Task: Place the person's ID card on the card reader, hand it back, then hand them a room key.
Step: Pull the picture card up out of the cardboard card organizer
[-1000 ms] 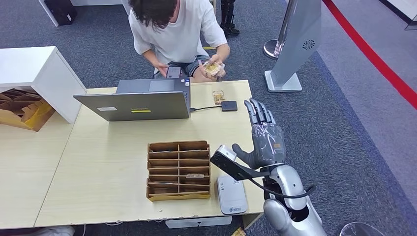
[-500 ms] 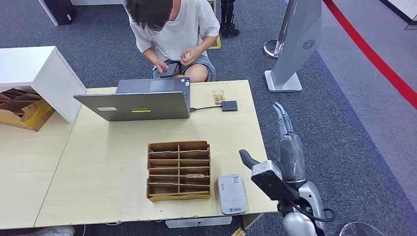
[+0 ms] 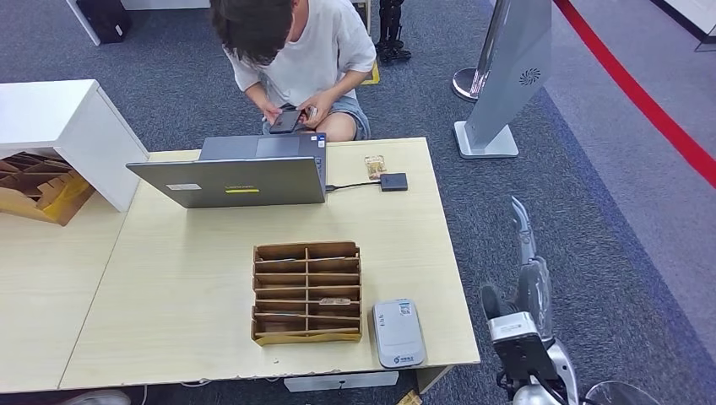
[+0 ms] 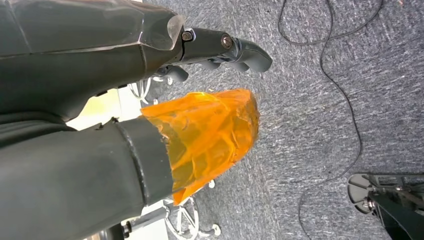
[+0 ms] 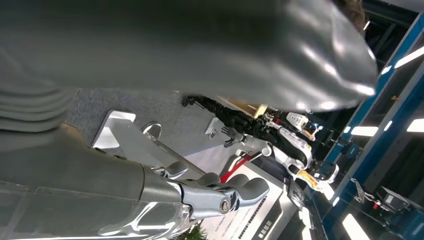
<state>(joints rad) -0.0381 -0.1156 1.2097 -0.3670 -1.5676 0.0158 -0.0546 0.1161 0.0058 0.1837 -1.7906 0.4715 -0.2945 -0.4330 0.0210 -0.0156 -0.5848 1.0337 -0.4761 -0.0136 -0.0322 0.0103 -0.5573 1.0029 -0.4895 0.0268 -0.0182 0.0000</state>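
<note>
My right hand (image 3: 530,278) has swung off the table (image 3: 211,337) and now hangs beside its right edge, fingers straight and apart, holding nothing. I read this as withdrawal after a handover. The card reader (image 3: 397,332) lies bare beside the wooden organiser (image 3: 307,292). The person (image 3: 295,51) handles small items behind the laptop (image 3: 232,180); I cannot identify the ID card. Left hand (image 4: 150,100): fingers extended, state unclear.

The right robot hand (image 3: 530,283) hangs off the tabletop (image 3: 194,278) edge, fingers straight and apart, holding nothing. Just beside it lies the card reader (image 3: 398,332); beyond that, the wooden card box (image 3: 307,292). Far ahead, a person (image 3: 295,59) handles cards.
</note>
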